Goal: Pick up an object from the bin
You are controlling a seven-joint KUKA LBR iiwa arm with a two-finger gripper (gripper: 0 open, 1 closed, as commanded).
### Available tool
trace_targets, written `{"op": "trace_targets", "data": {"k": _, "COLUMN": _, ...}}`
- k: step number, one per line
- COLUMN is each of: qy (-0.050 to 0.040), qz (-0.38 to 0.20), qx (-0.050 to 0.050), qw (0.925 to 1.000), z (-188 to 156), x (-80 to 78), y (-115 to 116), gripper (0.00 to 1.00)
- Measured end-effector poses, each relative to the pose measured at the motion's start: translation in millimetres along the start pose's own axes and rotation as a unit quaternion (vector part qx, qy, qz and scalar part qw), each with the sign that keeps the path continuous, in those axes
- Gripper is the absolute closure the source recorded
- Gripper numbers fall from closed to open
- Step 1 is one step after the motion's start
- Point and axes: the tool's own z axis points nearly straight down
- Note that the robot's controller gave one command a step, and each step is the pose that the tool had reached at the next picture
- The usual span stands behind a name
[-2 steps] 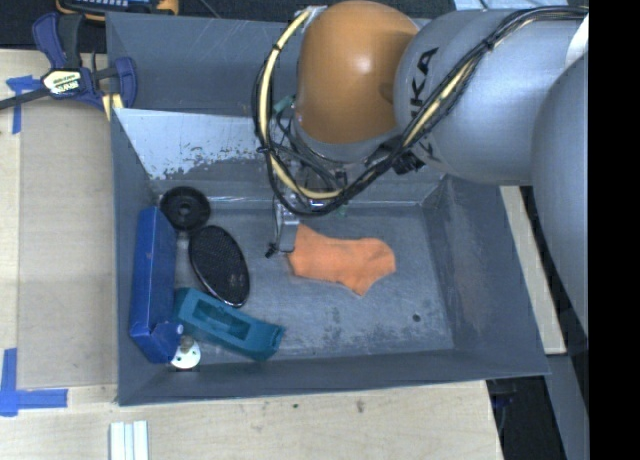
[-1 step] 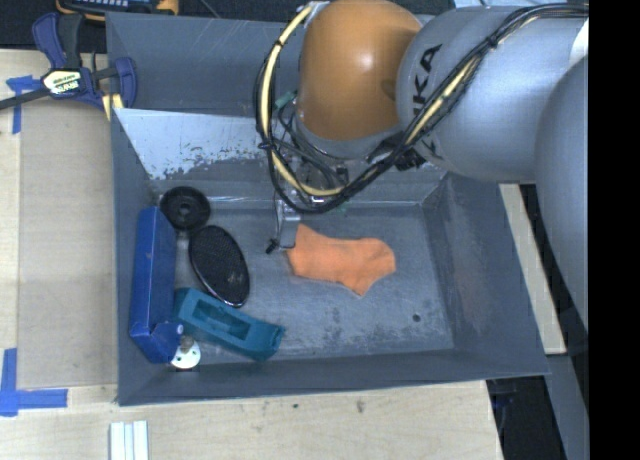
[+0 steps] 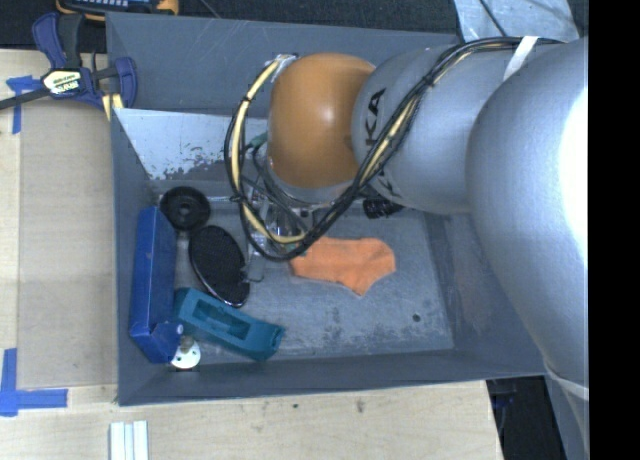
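Grey robot arm (image 3: 480, 128) low mid grey metal bin (image 3: 300, 366), gripper (image 3: 258, 248) beside glossy black oval disc (image 3: 218, 260), open-or-closed can't tell, nothing lifted yet.

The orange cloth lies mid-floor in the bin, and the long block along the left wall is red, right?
Not quite. The camera view shows the long block along the left wall is blue, not red. The orange cloth does lie mid-floor in the bin.
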Motion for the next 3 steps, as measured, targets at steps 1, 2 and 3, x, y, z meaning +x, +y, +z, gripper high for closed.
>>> {"op": "trace_targets", "data": {"k": 1, "qy": 0.0027, "qz": -0.049, "qx": 0.001, "qw": 0.9988, "z": 14.2, "x": 32.2, "y": 37.0, "gripper": 0.00}}
{"op": "trace_targets", "data": {"k": 2, "qy": 0.0024, "qz": 0.055, "qx": 0.001, "qw": 0.9985, "z": 10.7, "x": 40.1, "y": 35.8, "gripper": 0.00}}
{"op": "trace_targets", "data": {"k": 3, "qy": 0.0022, "qz": 0.116, "qx": 0.002, "qw": 0.9932, "z": 27.7, "x": 34.4, "y": 39.2, "gripper": 0.00}}
